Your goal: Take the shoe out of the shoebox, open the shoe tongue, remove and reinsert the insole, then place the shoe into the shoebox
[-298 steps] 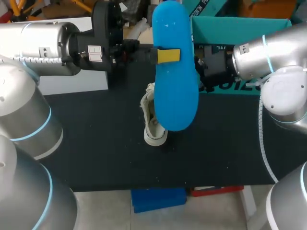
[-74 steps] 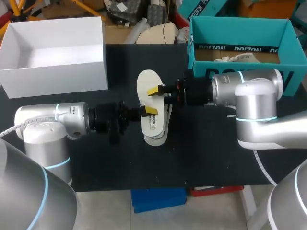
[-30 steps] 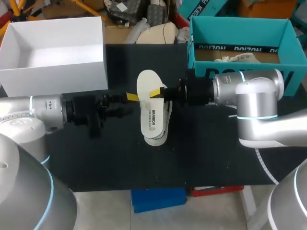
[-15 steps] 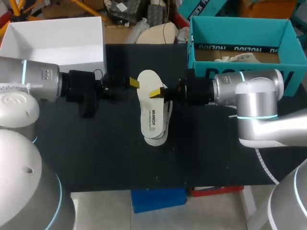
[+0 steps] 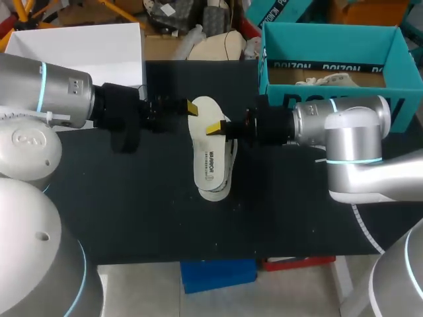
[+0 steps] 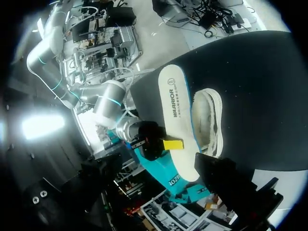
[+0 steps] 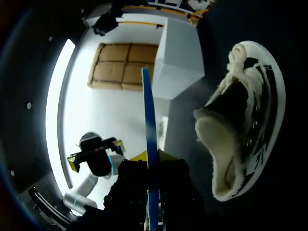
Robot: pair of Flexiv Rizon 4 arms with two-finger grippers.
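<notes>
The left gripper point(image 5: 192, 105) has released the insole point(image 5: 206, 155) and shifted beside its far end; it is fully open. The right gripper point(image 5: 215, 129) alone pinches the insole, with the shoe point(image 5: 215, 193) just beneath, so reinsertion is not yet done.

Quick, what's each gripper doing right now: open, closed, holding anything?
Left gripper: open, holding nothing; it sits by the insole.
Right gripper: closed on the insole.

The left arm point(image 5: 63, 99) enters from the left, forearm level, with the left gripper point(image 5: 190, 106) just beside the insole point(image 5: 208, 158). The right arm point(image 5: 344, 129) enters from the right, forearm level. The right gripper point(image 5: 215, 129) is clamped on the insole's edge, one finger on each face.
</notes>
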